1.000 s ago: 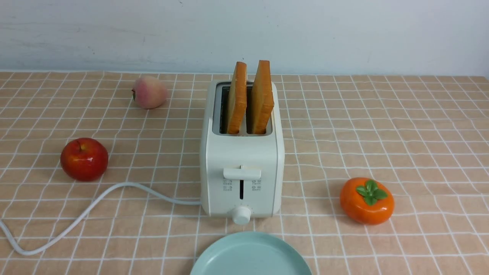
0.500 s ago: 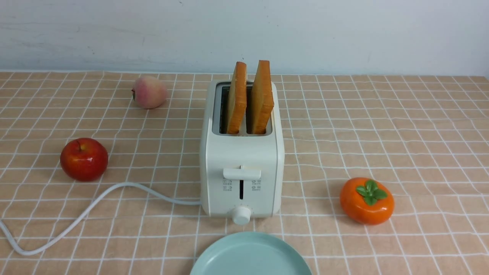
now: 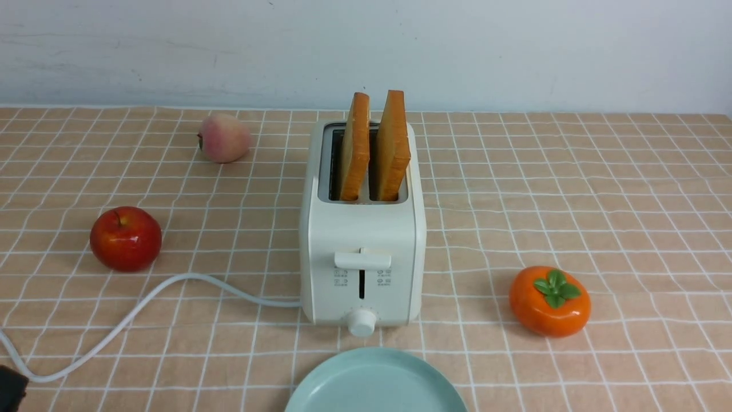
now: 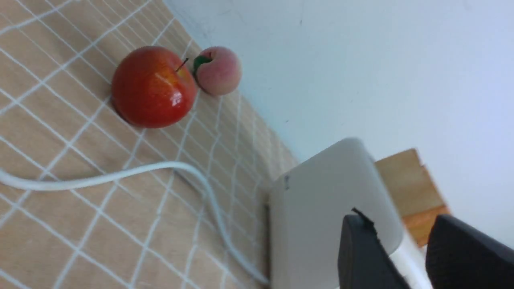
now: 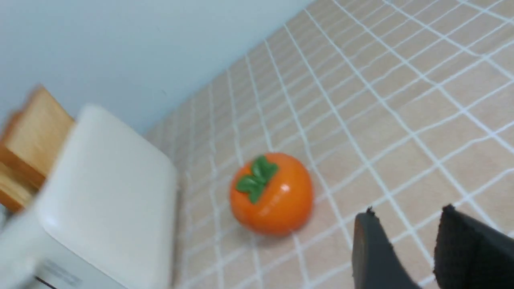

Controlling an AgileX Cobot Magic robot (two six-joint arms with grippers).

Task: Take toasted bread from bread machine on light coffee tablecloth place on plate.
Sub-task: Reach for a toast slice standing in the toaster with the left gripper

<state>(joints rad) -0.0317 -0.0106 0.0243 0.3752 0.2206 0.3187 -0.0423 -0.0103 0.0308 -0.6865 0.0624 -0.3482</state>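
The cream-white bread machine stands mid-table on the light coffee tablecloth. Two slices of toasted bread stand upright in its slots, the left slice and the right slice. The mint-green plate lies in front of it at the near edge. My left gripper is open and empty, raised at the near left; only a dark corner of it shows in the front view. My right gripper is open and empty above the cloth, out of the front view. The wrist views show the machine and toast.
A red apple sits left of the machine, a peach further back left, and an orange persimmon on the right. The white power cord curves from the machine across the near left cloth. A pale wall closes the back.
A dark part of my left gripper has come into the front view at the bottom left corner. Toast, machine and plate have not moved.
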